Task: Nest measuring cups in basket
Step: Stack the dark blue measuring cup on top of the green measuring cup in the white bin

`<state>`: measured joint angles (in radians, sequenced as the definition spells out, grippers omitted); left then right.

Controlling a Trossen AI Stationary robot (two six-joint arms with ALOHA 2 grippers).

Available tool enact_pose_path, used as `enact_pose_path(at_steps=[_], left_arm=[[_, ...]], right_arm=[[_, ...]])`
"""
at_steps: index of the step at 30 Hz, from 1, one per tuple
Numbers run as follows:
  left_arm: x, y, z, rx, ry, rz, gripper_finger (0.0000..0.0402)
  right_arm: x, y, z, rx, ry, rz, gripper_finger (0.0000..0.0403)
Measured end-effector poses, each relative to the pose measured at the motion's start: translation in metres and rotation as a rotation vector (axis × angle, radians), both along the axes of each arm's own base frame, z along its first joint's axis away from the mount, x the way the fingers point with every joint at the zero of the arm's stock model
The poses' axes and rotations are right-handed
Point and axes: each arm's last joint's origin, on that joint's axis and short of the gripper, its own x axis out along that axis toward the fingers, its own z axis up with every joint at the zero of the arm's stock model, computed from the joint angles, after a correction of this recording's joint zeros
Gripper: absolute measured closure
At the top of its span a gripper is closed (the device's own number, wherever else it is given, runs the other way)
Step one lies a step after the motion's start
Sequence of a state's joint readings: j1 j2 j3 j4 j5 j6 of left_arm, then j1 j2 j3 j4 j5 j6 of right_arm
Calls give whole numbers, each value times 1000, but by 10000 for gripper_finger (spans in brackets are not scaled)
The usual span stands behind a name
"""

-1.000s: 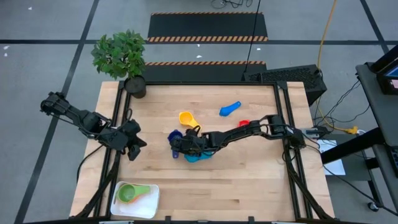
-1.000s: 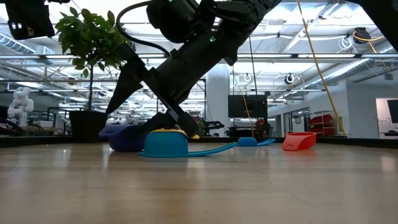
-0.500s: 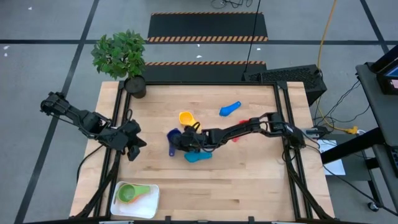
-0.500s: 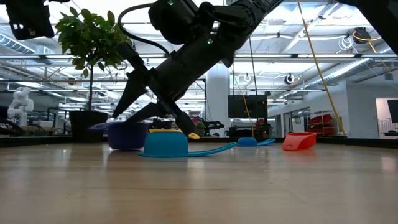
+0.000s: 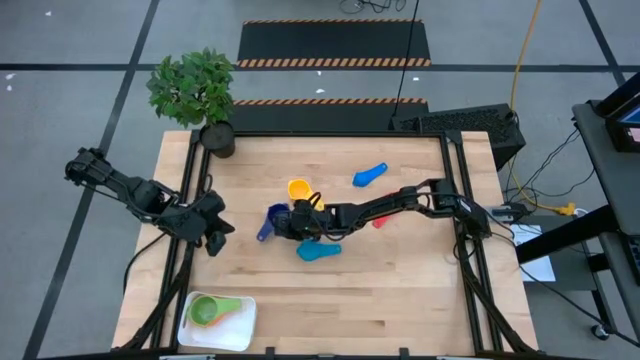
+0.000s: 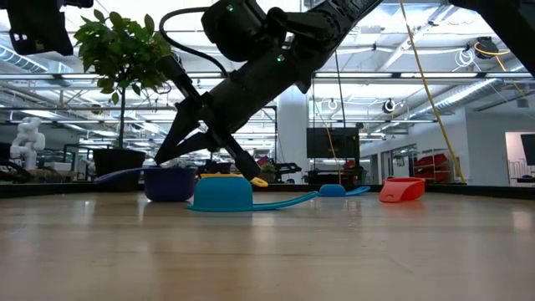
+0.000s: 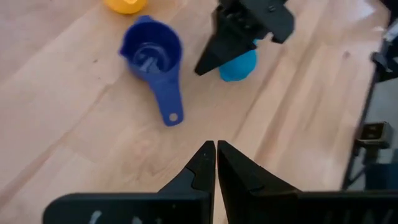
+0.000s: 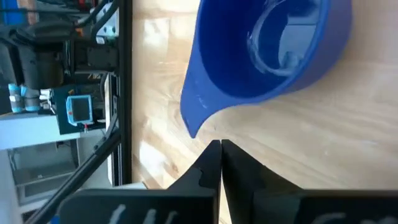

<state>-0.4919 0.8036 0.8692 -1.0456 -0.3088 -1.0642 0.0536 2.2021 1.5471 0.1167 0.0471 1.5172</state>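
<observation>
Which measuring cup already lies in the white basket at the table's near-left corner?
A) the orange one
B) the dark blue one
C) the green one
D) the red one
C: the high view shows the green cup inside the white basket, while the dark blue cup lies on the table.

left arm [image 5: 140,195]: black jointed links; chunky rounded joint housings; black cable along the links
right arm [image 5: 400,205]: slim black links; black cable looped off the housing, seen in the low view; small green light on the wrist housing
left gripper [image 7: 216,163]: two black wedge fingers; matte; pointed tips
right gripper [image 8: 220,163]: same black tapered fingers
</observation>
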Motion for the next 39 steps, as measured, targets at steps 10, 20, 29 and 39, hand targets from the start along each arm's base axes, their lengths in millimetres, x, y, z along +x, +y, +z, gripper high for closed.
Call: enact_pose_path(at_steps=[10,20,29,39], left_arm=[[-6,6,-13,109,140,88,382],[10,3,-62,33,245,113,357],[25,13,-107,69,306,190,312],[56,22,-140,121,241,125,311]], right_arm=[[3,0,14,62,-88,-31,368],[-16,-20,41,10,39,128,348],[-24,-29,51,45,46,329,348],[-43,-36,80,2,52,478,348]])
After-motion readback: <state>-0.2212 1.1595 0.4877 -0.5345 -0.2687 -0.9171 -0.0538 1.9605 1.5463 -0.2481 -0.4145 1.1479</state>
